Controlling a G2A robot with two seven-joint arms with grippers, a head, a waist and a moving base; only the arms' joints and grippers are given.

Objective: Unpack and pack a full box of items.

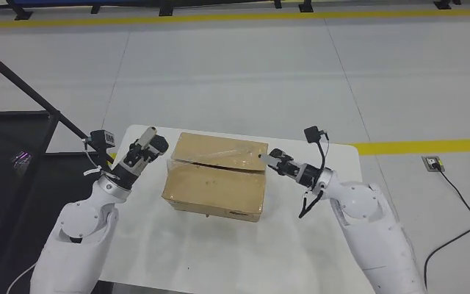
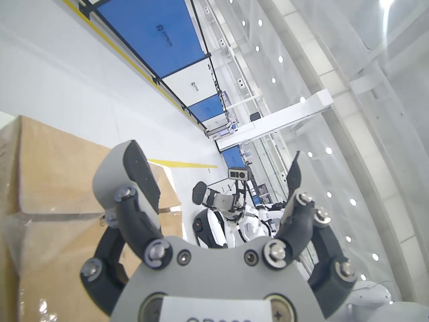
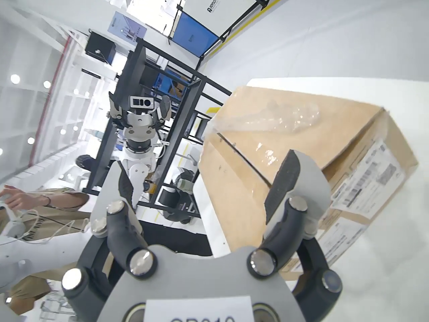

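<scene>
A brown cardboard box (image 1: 217, 176) lies in the middle of the white table (image 1: 308, 242), its top flaps down along a centre seam. Crumpled clear tape (image 3: 268, 118) hangs loose along that seam. My left gripper (image 1: 150, 140) is open just off the box's far left corner, with nothing between its fingers; the left wrist view has the box (image 2: 50, 175) beside the gripper (image 2: 214, 155). My right gripper (image 1: 273, 160) is open at the far right edge of the box, by the seam end. In the right wrist view the gripper (image 3: 204, 165) hovers close to the box (image 3: 301, 142), one finger (image 3: 285, 182) over its top.
A black metal frame (image 1: 37, 110) stands off the table's left side. The near part of the table in front of the box is bare. A white label (image 3: 368, 172) is stuck on the box's end face.
</scene>
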